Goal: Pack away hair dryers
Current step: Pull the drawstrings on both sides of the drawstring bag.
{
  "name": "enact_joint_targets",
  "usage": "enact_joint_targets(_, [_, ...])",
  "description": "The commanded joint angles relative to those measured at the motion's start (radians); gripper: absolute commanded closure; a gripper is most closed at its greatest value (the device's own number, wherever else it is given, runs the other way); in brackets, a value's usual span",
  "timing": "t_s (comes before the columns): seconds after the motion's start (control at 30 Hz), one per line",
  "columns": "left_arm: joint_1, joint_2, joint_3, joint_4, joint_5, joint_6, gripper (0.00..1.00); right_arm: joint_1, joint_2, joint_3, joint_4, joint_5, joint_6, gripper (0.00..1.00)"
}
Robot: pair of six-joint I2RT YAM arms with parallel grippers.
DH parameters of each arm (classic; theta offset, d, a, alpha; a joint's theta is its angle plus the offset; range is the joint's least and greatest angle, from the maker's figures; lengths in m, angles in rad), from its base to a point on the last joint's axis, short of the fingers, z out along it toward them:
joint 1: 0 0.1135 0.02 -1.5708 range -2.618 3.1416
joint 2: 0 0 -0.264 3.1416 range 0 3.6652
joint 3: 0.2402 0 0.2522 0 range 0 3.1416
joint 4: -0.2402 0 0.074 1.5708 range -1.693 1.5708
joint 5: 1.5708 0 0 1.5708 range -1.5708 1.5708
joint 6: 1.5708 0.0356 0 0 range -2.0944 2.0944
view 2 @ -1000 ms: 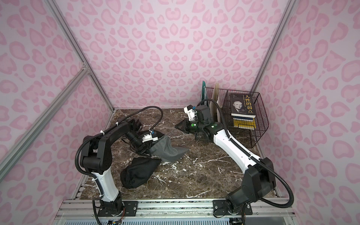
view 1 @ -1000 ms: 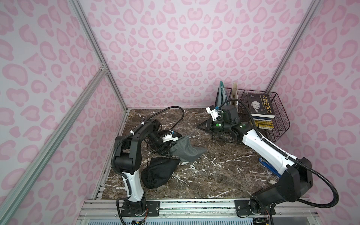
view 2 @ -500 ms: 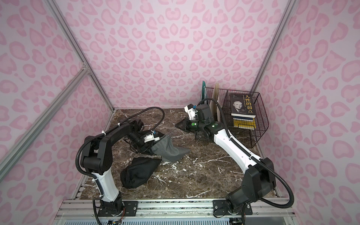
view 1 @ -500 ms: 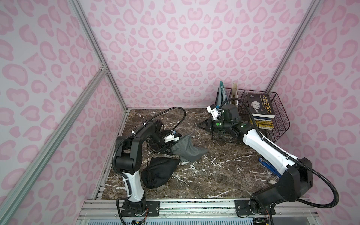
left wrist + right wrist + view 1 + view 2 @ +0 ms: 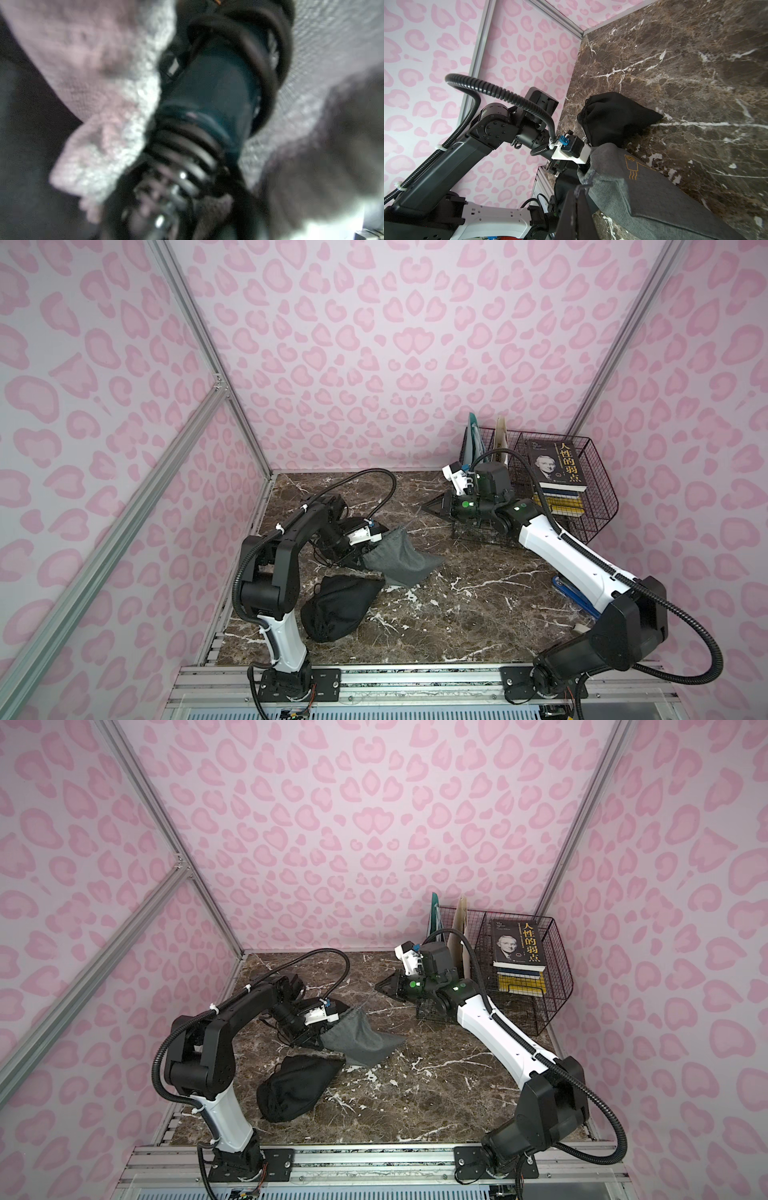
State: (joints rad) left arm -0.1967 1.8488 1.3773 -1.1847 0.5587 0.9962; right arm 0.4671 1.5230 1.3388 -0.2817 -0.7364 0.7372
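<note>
Your dark teal hair dryer (image 5: 212,87) fills the left wrist view, blurred and very close. Its black cord (image 5: 187,149) is bundled at one end, and grey weave shows on either side of it: the dryer lies in the mouth of the grey pouch (image 5: 401,564). Your left gripper (image 5: 355,551) reaches into that same mouth from the left side of the table (image 5: 478,605), so the dryer sits right in front of it. The fingers are lost in fabric and blur, so you cannot tell how far the jaws stand apart or whether they have the dryer. In both top views the arm and the pouch hide the dryer itself.

Your right gripper (image 5: 576,200) is closed tight, its tips pinching the pouch's drawstring (image 5: 583,185). It hangs over the table near the wire basket (image 5: 594,506), apart from the pouch. A bulging black pouch (image 5: 338,610) lies just beside the grey one, toward the front. A book (image 5: 555,464) rests in the basket.
</note>
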Motion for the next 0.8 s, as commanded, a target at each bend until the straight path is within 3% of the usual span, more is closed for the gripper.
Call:
enact_joint_targets(0.0, [0.0,-0.01,-0.009,-0.038,0.012,0.025,0.8,-0.003,-0.002,0.005,0.018,-0.006,-0.013,1.0])
enact_joint_targets(0.47, [0.003,-0.026,-0.048,-0.008,-0.009,0.035,0.73,-0.012,-0.019,-0.008,0.017,-0.006,-0.013,1.0])
enact_joint_targets(0.77, [0.003,-0.016,-0.046,-0.009,-0.002,0.019,0.89,-0.012,-0.021,-0.002,0.016,-0.006,-0.011,1.0])
